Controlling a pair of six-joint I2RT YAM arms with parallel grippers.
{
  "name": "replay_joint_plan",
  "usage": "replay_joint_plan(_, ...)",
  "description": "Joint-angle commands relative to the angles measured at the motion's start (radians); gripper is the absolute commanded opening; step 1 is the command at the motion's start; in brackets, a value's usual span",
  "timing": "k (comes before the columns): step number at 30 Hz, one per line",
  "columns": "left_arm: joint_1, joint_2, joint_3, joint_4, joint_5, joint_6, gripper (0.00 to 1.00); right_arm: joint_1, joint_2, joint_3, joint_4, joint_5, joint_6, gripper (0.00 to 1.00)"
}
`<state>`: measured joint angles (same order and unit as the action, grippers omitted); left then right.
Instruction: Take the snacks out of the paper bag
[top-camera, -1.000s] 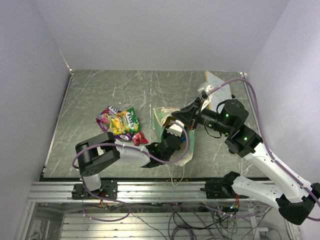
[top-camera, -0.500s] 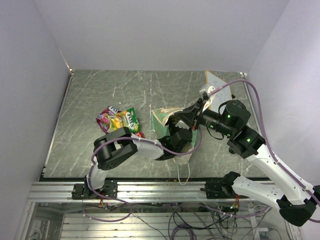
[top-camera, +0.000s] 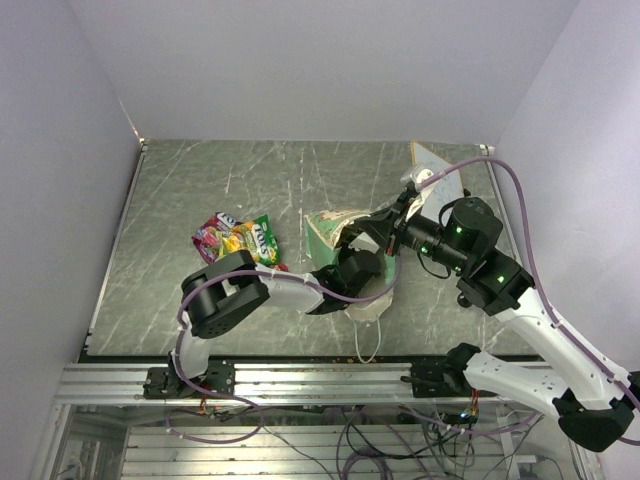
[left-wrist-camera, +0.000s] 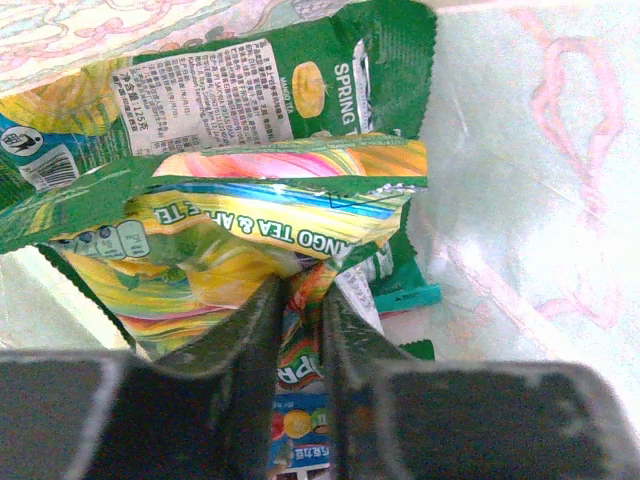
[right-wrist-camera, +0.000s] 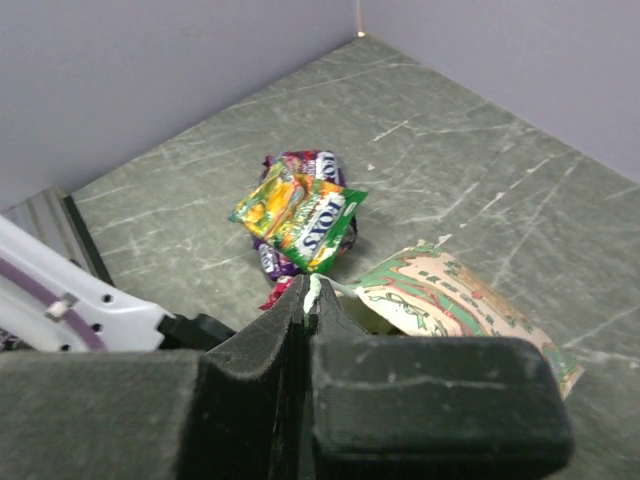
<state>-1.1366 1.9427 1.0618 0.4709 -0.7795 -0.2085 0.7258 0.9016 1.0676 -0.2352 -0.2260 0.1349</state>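
Observation:
The mint-green paper bag (top-camera: 324, 226) lies on its side at the middle of the table, with its mouth toward the arms. My left gripper (top-camera: 357, 270) is inside the bag. In the left wrist view its jaws (left-wrist-camera: 303, 297) are closing on a rainbow-coloured snack packet (left-wrist-camera: 302, 345), with green and yellow packets (left-wrist-camera: 250, 90) piled behind it against the bag's pale wall (left-wrist-camera: 520, 180). My right gripper (top-camera: 374, 230) is shut on the bag's upper edge and holds it up; the mint edge (right-wrist-camera: 315, 292) shows pinched between its fingertips. The bag's printed side (right-wrist-camera: 455, 300) lies to its left.
A pile of snack packets (top-camera: 240, 241) in green, yellow and purple lies on the table left of the bag, also in the right wrist view (right-wrist-camera: 300, 212). A white board (top-camera: 432, 168) leans at the back right corner. The bag's white string handle (top-camera: 368, 342) trails toward the near edge.
My left arm has pushed further right and deeper into the bag, its elbow swinging in. The right gripper has stayed clamped on the bag's edge, lifting it slightly.

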Motion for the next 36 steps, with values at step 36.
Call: replay_joint_plan(36, 0.020, -0.588, 0.032, -0.166, 0.827, -0.090, 0.07, 0.006, 0.042, 0.190, -0.116, 0.504, -0.167, 0.00)
